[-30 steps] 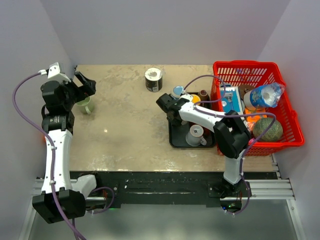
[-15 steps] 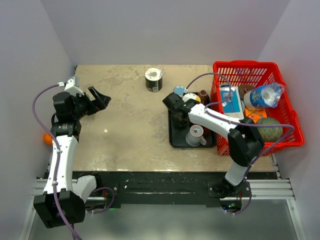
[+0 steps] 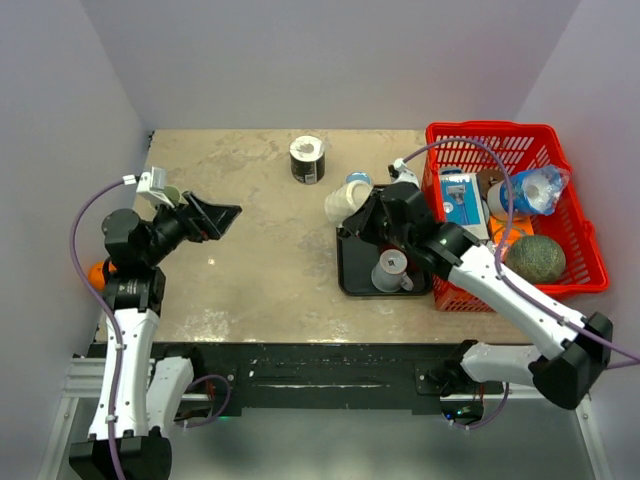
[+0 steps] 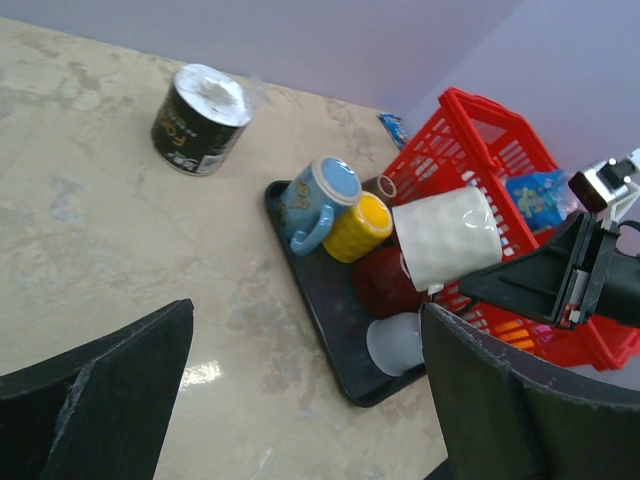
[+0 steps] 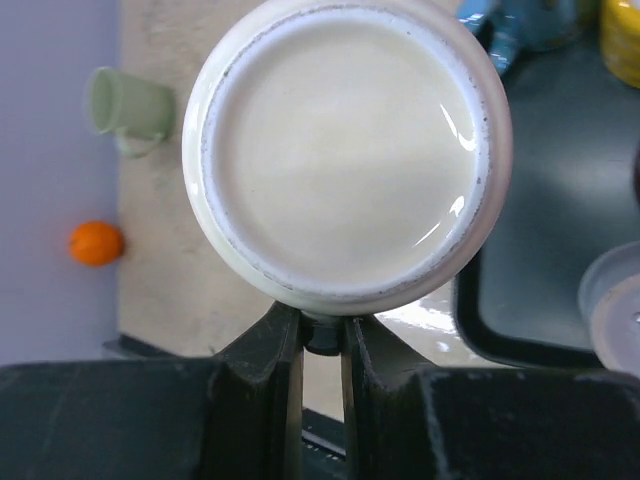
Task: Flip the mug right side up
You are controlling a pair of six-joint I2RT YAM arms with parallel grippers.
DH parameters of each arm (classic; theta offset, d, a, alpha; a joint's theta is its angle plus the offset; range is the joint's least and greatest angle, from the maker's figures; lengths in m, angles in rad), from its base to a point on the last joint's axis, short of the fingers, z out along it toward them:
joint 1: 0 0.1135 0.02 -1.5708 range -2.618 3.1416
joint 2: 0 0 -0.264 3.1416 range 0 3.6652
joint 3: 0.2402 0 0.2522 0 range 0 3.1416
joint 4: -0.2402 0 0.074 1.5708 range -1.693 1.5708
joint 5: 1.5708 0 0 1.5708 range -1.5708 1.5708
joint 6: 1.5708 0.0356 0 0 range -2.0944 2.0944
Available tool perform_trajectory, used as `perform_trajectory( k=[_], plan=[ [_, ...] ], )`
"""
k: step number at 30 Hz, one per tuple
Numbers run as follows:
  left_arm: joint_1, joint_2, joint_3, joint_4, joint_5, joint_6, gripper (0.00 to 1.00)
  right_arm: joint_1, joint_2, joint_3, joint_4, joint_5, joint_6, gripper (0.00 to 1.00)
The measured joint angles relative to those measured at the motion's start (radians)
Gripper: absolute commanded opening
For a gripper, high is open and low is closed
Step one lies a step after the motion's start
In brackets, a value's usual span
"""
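My right gripper is shut on the handle of a cream white mug and holds it in the air over the left edge of the black tray. The mug lies on its side. In the right wrist view its flat base faces the camera, with the fingers pinched on the handle below it. It also shows in the left wrist view. My left gripper is open and empty, raised over the left part of the table and pointing at the tray.
The tray holds a blue mug, a yellow mug, a dark red mug and an upside-down grey mug. A red basket of groceries stands right. A black can stands at the back. A green mug and an orange are far left.
My right gripper has lifted the cream mug off the tray and tipped it sideways. My left arm has swung right and toward the table's front edge, away from the green mug.
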Motion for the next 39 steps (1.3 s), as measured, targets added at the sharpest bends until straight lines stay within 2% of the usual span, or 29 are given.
perform_trajectory(
  k=[5,9,15,18,26,34,39],
  plan=[
    [-0.032,-0.017,-0.058,0.109,0.112,-0.097,0.99,0.000,-0.111,-0.055,0.159,-0.161,-0.017,0.00],
    [-0.080,-0.008,-0.088,0.234,0.154,-0.184,0.99,0.001,-0.123,-0.058,0.275,-0.278,-0.017,0.00],
    [-0.185,0.035,-0.175,0.530,0.195,-0.349,0.99,0.001,-0.122,-0.078,0.454,-0.408,0.028,0.00],
    [-0.232,0.068,-0.190,0.625,0.212,-0.394,0.99,0.002,-0.122,-0.107,0.551,-0.441,0.066,0.00],
    [-0.364,0.116,-0.211,0.851,0.184,-0.498,0.98,0.015,-0.121,-0.127,0.681,-0.472,0.107,0.00],
    [-0.451,0.160,-0.211,0.936,0.084,-0.597,0.92,0.042,-0.121,-0.180,0.821,-0.500,0.113,0.00],
    [-0.500,0.185,-0.211,0.925,0.025,-0.636,0.79,0.046,-0.120,-0.225,0.871,-0.513,0.119,0.00]
  ],
)
